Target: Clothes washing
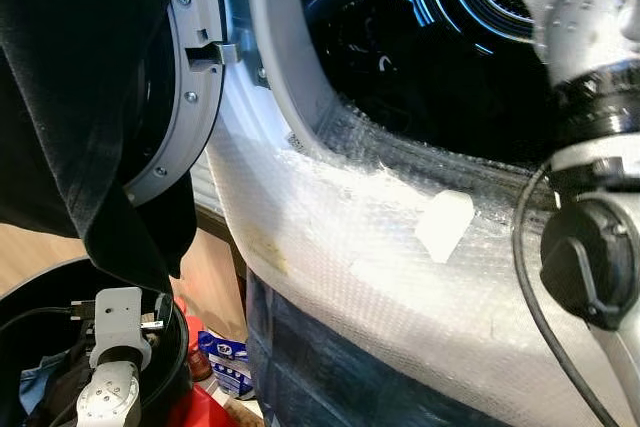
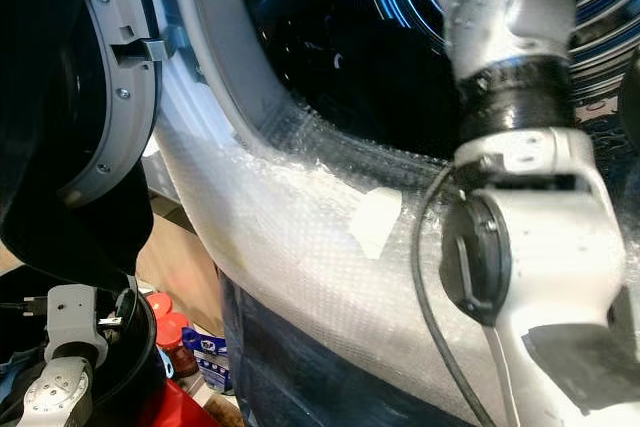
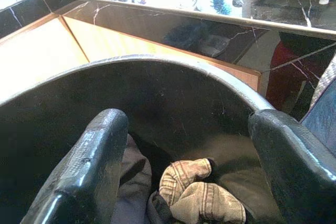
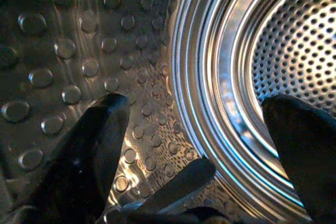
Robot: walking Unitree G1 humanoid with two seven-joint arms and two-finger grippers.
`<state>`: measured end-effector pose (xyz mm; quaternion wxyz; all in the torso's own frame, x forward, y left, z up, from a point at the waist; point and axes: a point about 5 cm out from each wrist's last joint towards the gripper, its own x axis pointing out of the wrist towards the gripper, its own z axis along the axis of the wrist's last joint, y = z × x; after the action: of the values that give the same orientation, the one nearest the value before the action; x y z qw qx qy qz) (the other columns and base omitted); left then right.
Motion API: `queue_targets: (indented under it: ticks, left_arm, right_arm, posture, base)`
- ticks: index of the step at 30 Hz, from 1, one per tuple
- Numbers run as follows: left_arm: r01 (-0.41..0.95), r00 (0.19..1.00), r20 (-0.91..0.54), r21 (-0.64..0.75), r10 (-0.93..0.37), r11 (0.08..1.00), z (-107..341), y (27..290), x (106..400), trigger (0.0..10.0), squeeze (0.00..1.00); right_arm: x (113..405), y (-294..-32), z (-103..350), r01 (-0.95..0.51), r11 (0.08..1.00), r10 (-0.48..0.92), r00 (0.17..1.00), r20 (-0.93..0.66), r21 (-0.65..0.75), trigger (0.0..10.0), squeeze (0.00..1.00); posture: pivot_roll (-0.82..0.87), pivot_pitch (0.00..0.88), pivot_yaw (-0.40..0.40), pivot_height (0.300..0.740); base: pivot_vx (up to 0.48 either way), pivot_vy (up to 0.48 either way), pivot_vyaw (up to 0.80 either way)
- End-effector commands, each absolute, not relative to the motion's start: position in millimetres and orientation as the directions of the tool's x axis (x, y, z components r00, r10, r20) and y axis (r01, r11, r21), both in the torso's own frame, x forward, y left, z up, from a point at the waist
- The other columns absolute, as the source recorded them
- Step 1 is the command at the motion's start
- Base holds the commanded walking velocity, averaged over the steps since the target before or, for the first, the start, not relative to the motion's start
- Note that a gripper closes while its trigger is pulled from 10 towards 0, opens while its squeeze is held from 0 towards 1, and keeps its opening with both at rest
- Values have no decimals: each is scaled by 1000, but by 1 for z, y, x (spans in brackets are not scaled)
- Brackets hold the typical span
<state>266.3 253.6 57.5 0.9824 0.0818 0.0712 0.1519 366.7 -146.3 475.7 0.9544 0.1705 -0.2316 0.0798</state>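
Hanging over the open door (image 1: 190,87) at far left is a black garment (image 1: 80,97), draped w/ its hem just above the black basket (image 3: 173,82). Basket sits low left, beside the machine; inside it lie a tan ribbed cloth (image 3: 202,195) and a grey-purple piece (image 3: 134,182). Left gripper (image 3: 186,177) hovers over the basket, fingers spread apart, nothing btwn them. Washer front (image 1: 400,257) is wrapped in bubble film w/ a white tape patch (image 1: 443,225). Drum (image 4: 294,40), steel, perforated at back, dimpled on the side wall, glows blue at the rim. Right arm (image 2: 510,147) reaches into the drum mouth and blocks much of it; right gripper (image 4: 197,145) inside, fingers wide, gripping nothing. Dark shapes at the drum bottom too dim to ID. Red-capped bottles (image 2: 170,332) on the floor partly cut off.
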Motion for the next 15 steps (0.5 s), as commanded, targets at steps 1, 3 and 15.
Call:
queue_targets:
  ticks: [1, 3, 15]
  left_arm:
    - [-225, 938, -222, 201, 268, 953, 36, 242, 259, 10000, 0]
    - [-223, 938, -222, 200, 266, 954, 36, 242, 260, 10000, 0]
    - [-216, 938, -231, 191, 257, 958, 34, 239, 262, 10000, 0]
  right_arm:
    - [355, -148, 480, -270, 916, 105, 875, 473, 295, 10000, 0]
    - [351, -149, 477, -288, 908, 124, 879, 460, 305, 10000, 0]
    - [299, -114, 410, -698, 628, 619, 716, 323, 344, 10000, 0]
  posture:
    - [-103, 21, -16, 740]
    - [-107, 22, -16, 740]
    - [-122, 20, -27, 740]
  base:
    - [0, 0, 0]
    - [0, 0, 0]
    - [0, 0, 0]
